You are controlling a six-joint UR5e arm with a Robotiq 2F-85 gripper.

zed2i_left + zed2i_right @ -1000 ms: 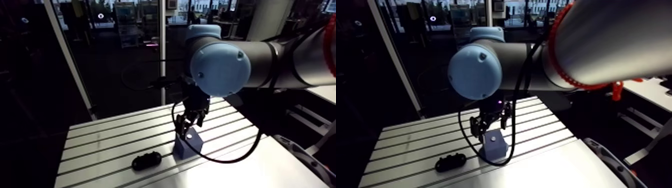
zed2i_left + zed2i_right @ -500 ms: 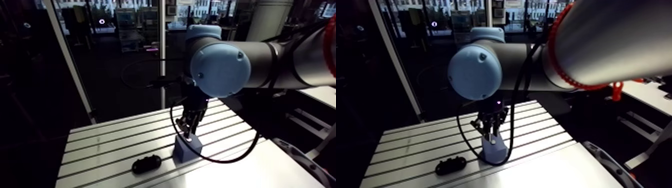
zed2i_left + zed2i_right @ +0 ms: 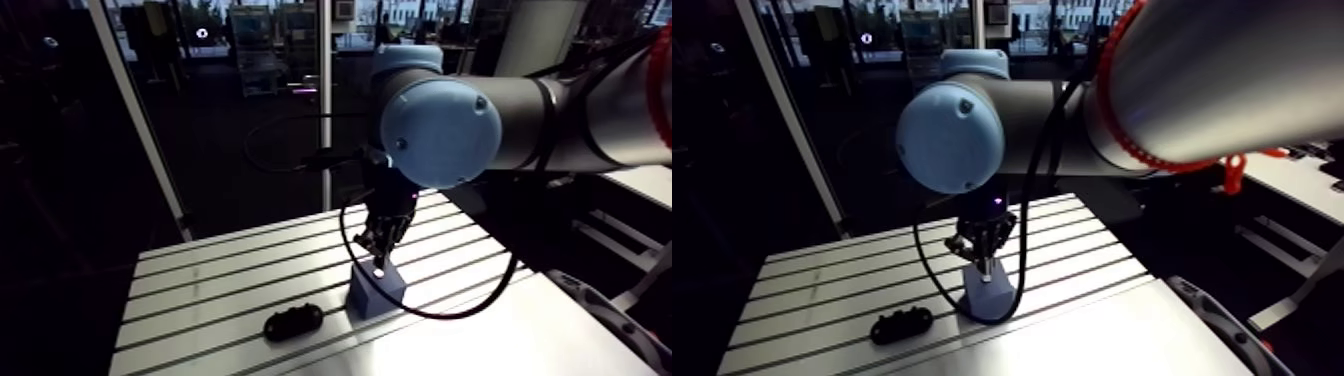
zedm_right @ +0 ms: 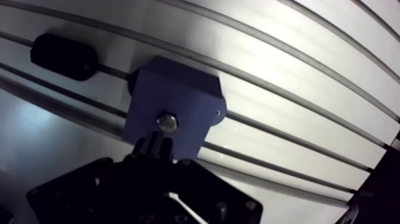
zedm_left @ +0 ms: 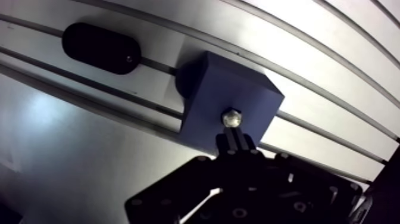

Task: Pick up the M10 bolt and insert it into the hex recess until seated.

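Light-blue joint cap (image 3: 440, 133) of the arm stands high over the work, and below it the wrist points straight down, with the claw (image 5: 234, 138) low over a blue block (image 5: 214, 89). Slotted aluminium surface (image 5: 321, 71) carries this block and, near it, a black oblong piece (image 5: 101, 49). Claw fingers are narrow and closed together, without the M10 bolt (image 5: 231, 118) between them. Its silver end shows just ahead of the fingertips, at the block's top face.
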